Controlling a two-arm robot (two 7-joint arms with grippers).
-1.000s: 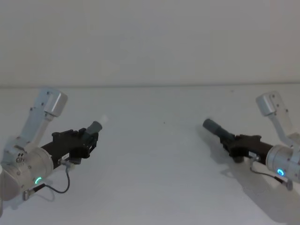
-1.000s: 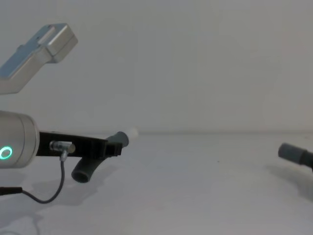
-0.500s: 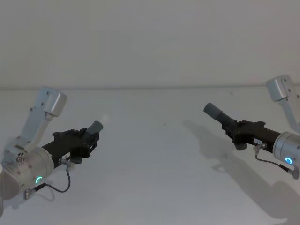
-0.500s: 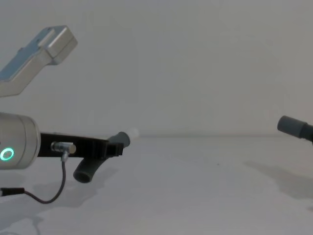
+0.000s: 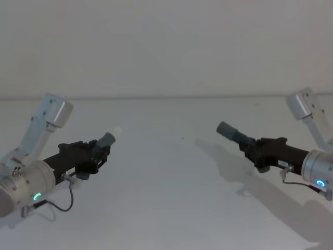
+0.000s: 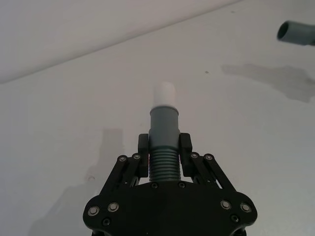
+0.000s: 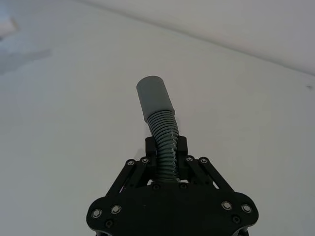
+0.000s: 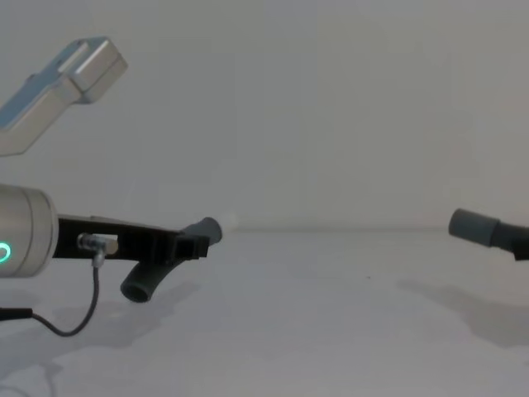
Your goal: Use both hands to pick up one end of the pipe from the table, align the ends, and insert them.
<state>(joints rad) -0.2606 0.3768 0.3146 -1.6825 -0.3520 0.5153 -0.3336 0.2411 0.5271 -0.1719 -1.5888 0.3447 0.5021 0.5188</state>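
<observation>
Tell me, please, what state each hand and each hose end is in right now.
Left hand: shut on the hose behind its white-tipped end.
Right hand: shut on the hose behind its plain end.
Both ends: held above the table, apart, not joined.

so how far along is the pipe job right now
Done: both ends are off the table. The left gripper is shut on the pipe behind the white-tipped cuff; the right gripper is shut behind the plain sleeve. In hand: aligning, with the ends wide apart. Remaining: close the gap and insert the tip.
</observation>
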